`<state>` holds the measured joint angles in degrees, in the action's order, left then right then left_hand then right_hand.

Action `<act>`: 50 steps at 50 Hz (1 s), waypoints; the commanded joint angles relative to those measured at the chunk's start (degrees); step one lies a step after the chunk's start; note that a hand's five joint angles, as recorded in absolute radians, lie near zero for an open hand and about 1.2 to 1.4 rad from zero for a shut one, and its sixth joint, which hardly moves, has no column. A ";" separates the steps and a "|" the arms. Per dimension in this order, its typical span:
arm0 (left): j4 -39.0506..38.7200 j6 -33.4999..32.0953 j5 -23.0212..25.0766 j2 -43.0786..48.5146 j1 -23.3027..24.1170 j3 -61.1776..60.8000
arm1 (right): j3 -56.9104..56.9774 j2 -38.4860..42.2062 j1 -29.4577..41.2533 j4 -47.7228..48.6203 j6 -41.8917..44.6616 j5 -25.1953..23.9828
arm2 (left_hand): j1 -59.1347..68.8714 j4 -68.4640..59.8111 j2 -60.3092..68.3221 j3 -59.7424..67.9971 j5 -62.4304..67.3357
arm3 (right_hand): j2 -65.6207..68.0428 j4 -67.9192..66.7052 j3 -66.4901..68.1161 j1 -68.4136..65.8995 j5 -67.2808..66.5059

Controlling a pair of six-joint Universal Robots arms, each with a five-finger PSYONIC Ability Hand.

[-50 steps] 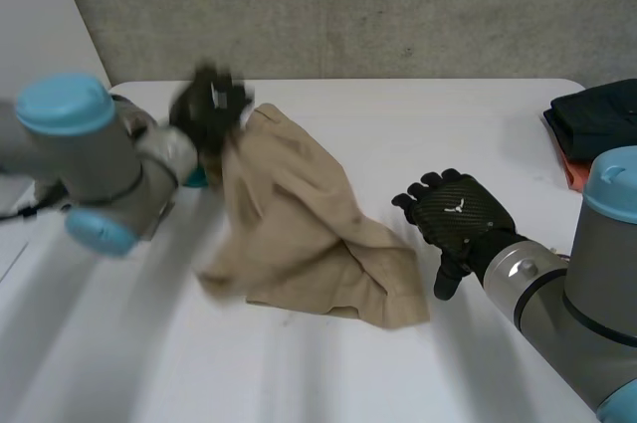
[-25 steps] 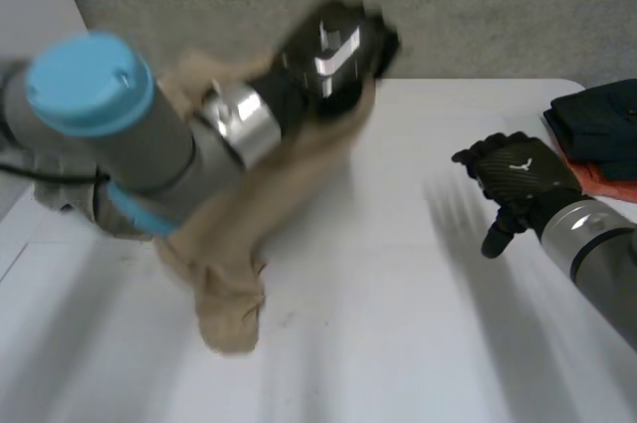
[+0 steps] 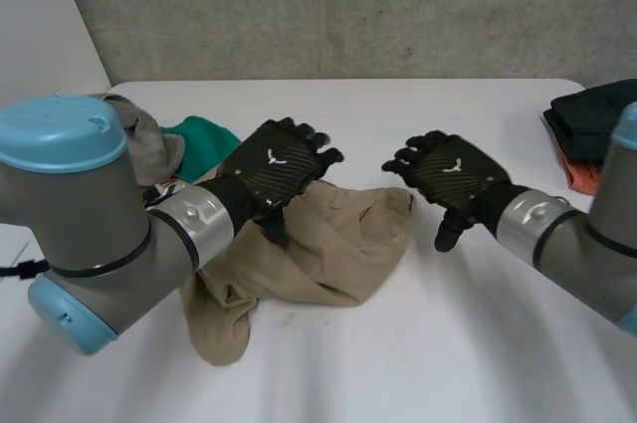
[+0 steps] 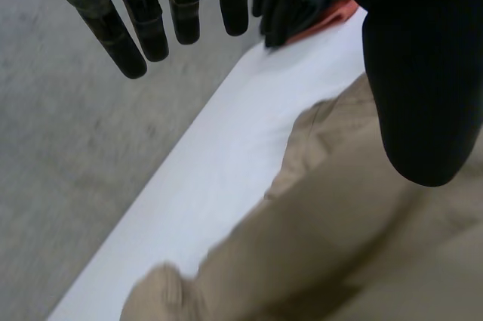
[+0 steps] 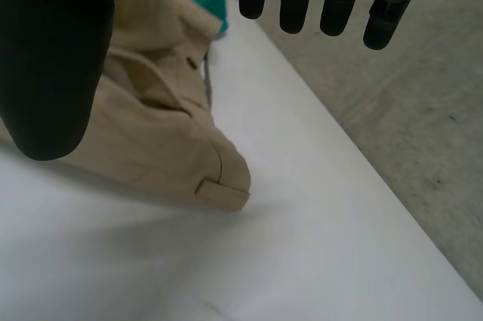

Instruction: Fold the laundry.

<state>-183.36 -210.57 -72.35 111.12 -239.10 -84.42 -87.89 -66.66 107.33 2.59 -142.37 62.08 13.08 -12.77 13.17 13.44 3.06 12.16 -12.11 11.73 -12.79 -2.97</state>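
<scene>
Left hand (image 3: 279, 166) hovered fingers straight over the tan garment (image 3: 338, 244), right hand (image 3: 453, 176) was splayed just apart at its 3 o'clock, garment lay crumpled mid-table (image 3: 398, 363), green cloth (image 3: 207, 134) at its 10 o'clock, dark stack (image 3: 595, 114) at 2 o'clock.

The garment (image 3: 338, 244) is plain tan all over, with no print. It lies on a white table (image 3: 418, 353). Just past its left end a teal-green cloth (image 3: 204, 134) sits beside a dull grey one (image 3: 149, 139). Well to the garment's right is a near-black folded pile (image 3: 597, 114) over an orange-red layer (image 3: 580, 176). By the garment, the left hand (image 3: 274, 166) and the right hand (image 3: 448, 172) are black with a fine woven-carbon pattern, each bearing a small white mark. The left arm (image 3: 90, 214) and right arm (image 3: 587, 244) are grey with light-blue caps. The wall (image 3: 348, 5) beyond the garment is mottled grey.
</scene>
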 commanded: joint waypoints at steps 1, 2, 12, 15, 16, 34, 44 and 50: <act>1.51 3.14 -9.56 1.46 3.90 2.06 | 8.25 9.43 1.75 -2.15 10.08 2.60 | -2.70 2.39 -2.80 -3.07 -2.68 | -2.16 2.11 -1.73 2.79 2.97; 1.77 3.23 -10.78 2.86 4.77 3.55 | 10.09 11.53 2.27 -2.50 11.31 3.47 | -2.70 2.39 -2.80 -3.07 -2.68 | -2.16 2.11 -1.73 2.79 2.97; 6.08 -0.63 -15.19 14.91 6.98 12.52 | 17.23 21.04 6.23 -0.66 11.67 8.22 | 6.68 -6.99 6.59 6.32 6.70 | 4.88 -4.93 5.31 -4.25 -4.07; 6.52 -3.88 -14.93 18.77 7.59 15.68 | 17.41 22.45 7.02 1.36 10.97 9.10 | 24.64 -24.95 24.54 24.27 24.66 | 29.56 -29.61 29.99 -28.92 -28.75; 6.69 -4.67 -14.93 19.48 7.68 16.47 | 17.41 22.54 7.19 1.89 10.80 9.28 | 35.04 -35.35 34.95 34.68 35.06 | 38.12 -38.18 38.55 -37.49 -37.31; 8.72 -4.77 -17.57 -8.89 6.81 28.51 | 17.49 -8.12 0.79 -2.92 -7.39 14.55 | 66.92 -67.23 66.83 66.56 66.94 | 67.84 -67.89 68.27 -67.21 -67.03; 15.65 -2.74 -13.96 -13.56 2.41 32.83 | 26.89 -17.63 -3.09 -22.53 -11.35 13.15 | 66.92 -67.23 66.83 66.56 66.94 | 67.84 -67.89 68.27 -67.21 -67.03; 18.21 -2.04 -10.01 -8.12 1.53 32.83 | 26.99 -15.61 -1.60 -23.25 -11.71 12.71 | 66.92 -67.23 66.83 66.56 66.94 | 67.84 -67.89 68.27 -67.21 -67.03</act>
<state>-167.41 -213.10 -85.28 98.07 -236.82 -51.56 -61.20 -84.46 104.32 -19.83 -154.06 75.18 67.30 -68.45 68.37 67.92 56.59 67.23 -68.37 67.93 -63.85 -58.27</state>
